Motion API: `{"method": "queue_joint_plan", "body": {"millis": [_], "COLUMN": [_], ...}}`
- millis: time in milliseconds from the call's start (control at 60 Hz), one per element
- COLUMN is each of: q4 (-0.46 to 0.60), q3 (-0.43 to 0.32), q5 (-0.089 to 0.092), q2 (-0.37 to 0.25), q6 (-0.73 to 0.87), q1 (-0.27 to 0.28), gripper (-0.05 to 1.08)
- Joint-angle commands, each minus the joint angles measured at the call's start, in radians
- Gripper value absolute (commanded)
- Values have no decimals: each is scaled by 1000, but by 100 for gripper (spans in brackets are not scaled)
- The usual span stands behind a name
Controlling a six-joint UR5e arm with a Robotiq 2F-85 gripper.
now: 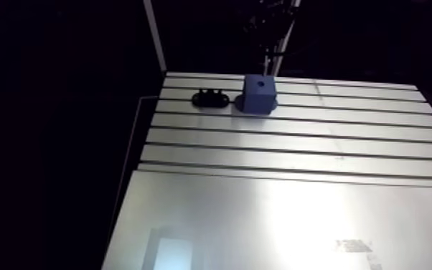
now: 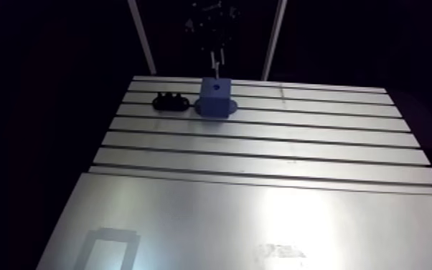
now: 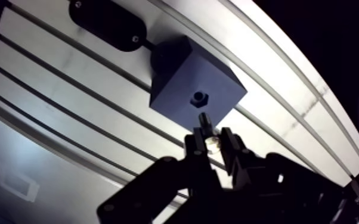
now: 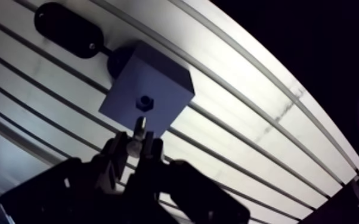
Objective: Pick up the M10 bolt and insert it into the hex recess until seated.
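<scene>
Gripper (image 3: 213,140) fingers, nearest in the wrist view, are clamped on the M10 bolt (image 3: 206,126), whose tip points toward the hex recess (image 3: 198,96) in the blue block (image 3: 182,71) and is not yet in it. The arm view shows that block standing on the slotted table (image 1: 298,165) near its far edge, with a black oval fixture (image 1: 210,98) just beside it.

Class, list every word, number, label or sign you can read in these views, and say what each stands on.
No text can be read.
Dark mark on the smooth part of the table: too blurred to read.
Blue block, black holder: no lettering shows.
</scene>
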Motion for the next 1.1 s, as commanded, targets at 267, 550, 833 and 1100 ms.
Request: {"method": "queue_joint_plan", "body": {"millis": [267, 550, 833, 1100], "q4": [-31, -33, -37, -37], "q3": [6, 8, 3, 2], "q5": [3, 15, 17, 21], "q2": [14, 32, 37, 37], "q6": [-1, 0, 0, -2], "q1": [1, -2, -4, -7], "gripper": [106, 106, 106, 106]}}
